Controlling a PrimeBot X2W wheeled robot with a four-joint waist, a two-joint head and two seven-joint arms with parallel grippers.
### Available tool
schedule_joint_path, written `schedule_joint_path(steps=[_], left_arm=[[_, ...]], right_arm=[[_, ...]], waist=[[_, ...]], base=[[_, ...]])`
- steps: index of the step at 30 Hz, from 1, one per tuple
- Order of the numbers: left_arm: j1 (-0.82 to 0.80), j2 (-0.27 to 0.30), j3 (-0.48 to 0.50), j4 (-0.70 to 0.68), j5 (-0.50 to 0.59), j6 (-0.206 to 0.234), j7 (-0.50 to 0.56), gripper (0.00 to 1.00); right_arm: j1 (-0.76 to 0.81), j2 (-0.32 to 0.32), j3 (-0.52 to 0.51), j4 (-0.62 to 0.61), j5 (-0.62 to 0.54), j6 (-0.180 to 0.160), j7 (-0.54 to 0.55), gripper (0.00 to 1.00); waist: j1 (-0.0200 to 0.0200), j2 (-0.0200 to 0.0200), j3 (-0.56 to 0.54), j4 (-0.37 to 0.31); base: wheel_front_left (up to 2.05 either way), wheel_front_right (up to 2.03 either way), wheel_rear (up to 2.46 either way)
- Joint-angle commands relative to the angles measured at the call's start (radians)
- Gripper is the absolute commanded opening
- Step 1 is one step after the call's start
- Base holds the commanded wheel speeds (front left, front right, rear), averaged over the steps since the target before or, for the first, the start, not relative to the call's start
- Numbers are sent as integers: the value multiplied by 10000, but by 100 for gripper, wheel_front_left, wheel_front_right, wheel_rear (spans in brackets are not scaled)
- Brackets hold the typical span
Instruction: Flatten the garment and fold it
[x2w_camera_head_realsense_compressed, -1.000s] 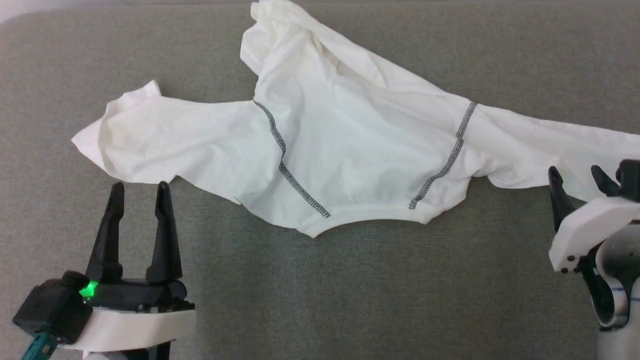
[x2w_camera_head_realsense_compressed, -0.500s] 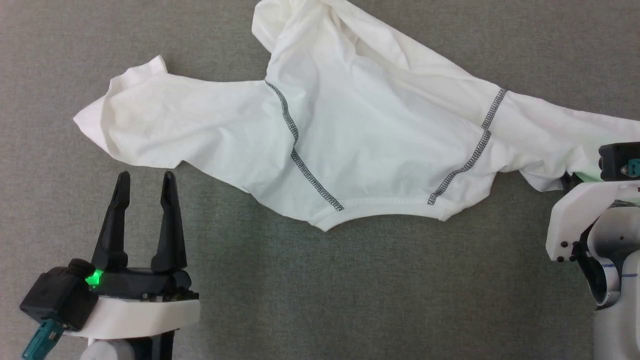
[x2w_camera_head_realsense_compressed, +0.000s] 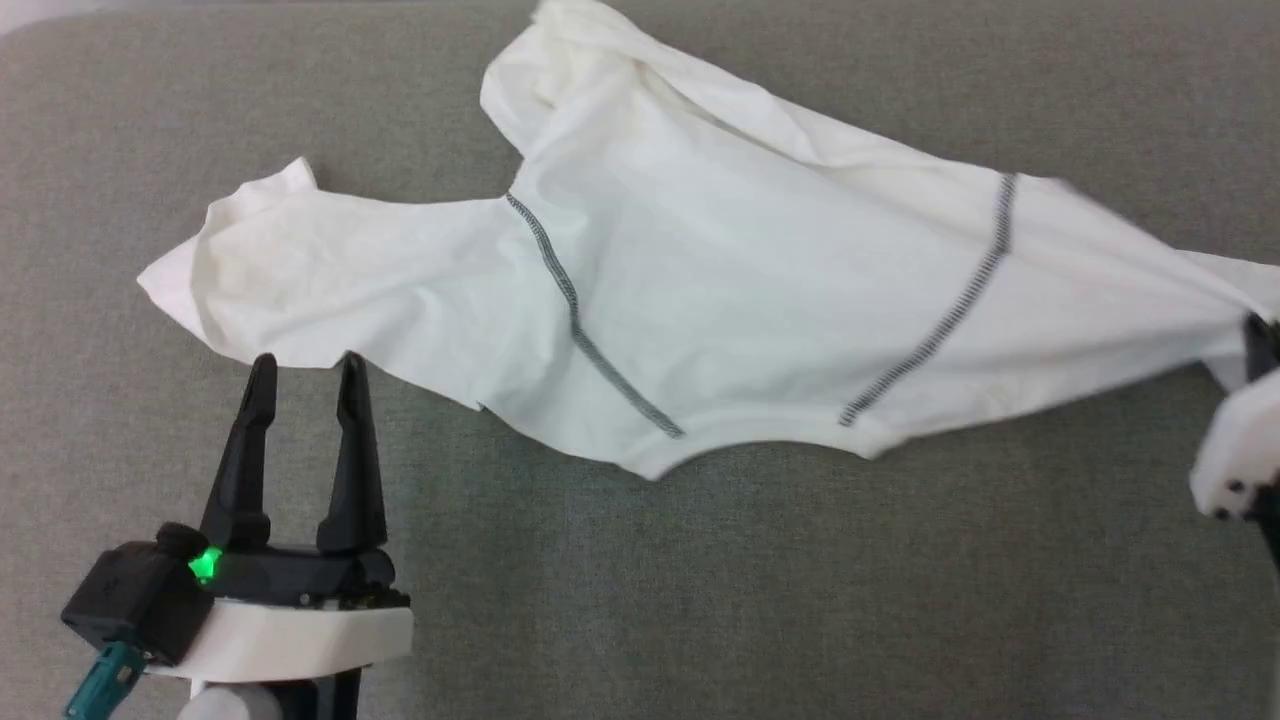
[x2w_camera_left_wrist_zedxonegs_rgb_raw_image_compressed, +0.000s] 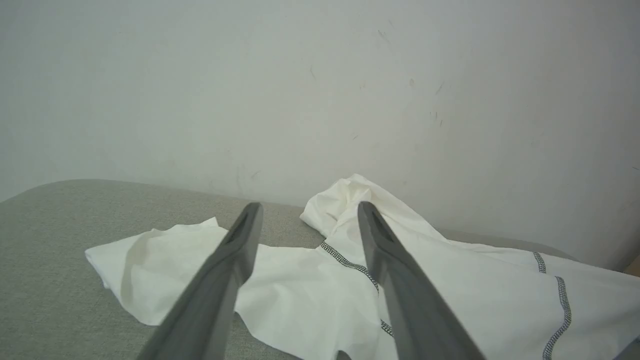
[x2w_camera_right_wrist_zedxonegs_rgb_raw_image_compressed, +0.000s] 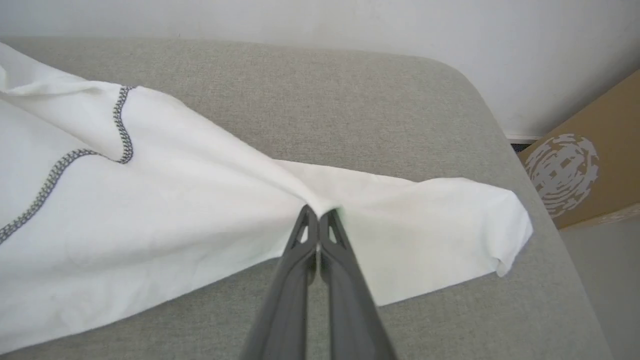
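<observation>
The garment (x2w_camera_head_realsense_compressed: 740, 290) lies spread across the grey bench (x2w_camera_head_realsense_compressed: 700, 580), neckline toward me, its hem end bunched at the far side by the wall (x2w_camera_left_wrist_zedxonegs_rgb_raw_image_compressed: 300, 90). Its sleeve (x2w_camera_right_wrist_zedxonegs_rgb_raw_image_compressed: 425, 220) on my right is now drawn taut, where a second ago it sagged in loose folds, and the seam (x2w_camera_head_realsense_compressed: 960, 300) beside it runs straighter. My right pincer (x2w_camera_right_wrist_zedxonegs_rgb_raw_image_compressed: 318, 216), spread beside that sleeve a second ago, is now pressed together, pinching its cloth. My left pincer (x2w_camera_head_realsense_compressed: 306, 360) stays spread, tips just at the other sleeve's near edge. A cardboard box (x2w_camera_right_wrist_zedxonegs_rgb_raw_image_compressed: 585, 175) stands beyond the bench corner.
</observation>
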Motion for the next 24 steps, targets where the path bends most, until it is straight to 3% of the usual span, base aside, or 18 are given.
schedule_joint_path(steps=[1,6,9,10,11,12,18,24], left_arm=[[135,3,-24,32,86,-73,-47,100],[271,55,-118,144,31,-77,-47,100],[344,125,-154,213,-9,-78,-47,100],[361,144,-162,232,-21,-78,-47,100],[379,161,-173,255,-31,-78,-47,100],[400,174,-179,278,-37,-79,-47,100],[501,239,-263,359,-26,-79,-47,100],[621,229,-283,302,-3,-80,-47,100]], right_arm=[[316,-69,-285,-99,0,-13,100,0],[1322,-88,-1471,-332,-161,-13,587,0],[1587,-18,-1651,-236,-244,-13,360,0],[1586,33,-1640,-151,-249,-13,209,21],[1556,82,-1601,-58,-250,-13,34,49],[1521,128,-1535,50,-240,-13,-129,100],[1478,308,-1062,46,349,-13,-747,100],[2275,353,-674,-1141,2152,-13,-1742,100]], waist=[[1,-1,-81,-25],[1,-1,-182,84],[1,-1,-221,99],[1,-1,-242,94],[1,-1,-273,87],[1,-1,-313,76],[1,-1,-587,77],[1,-1,-702,103]], base=[[0,0,0],[0,0,0],[0,0,0],[0,0,0],[0,0,0],[0,0,0],[0,0,0],[0,0,0]])
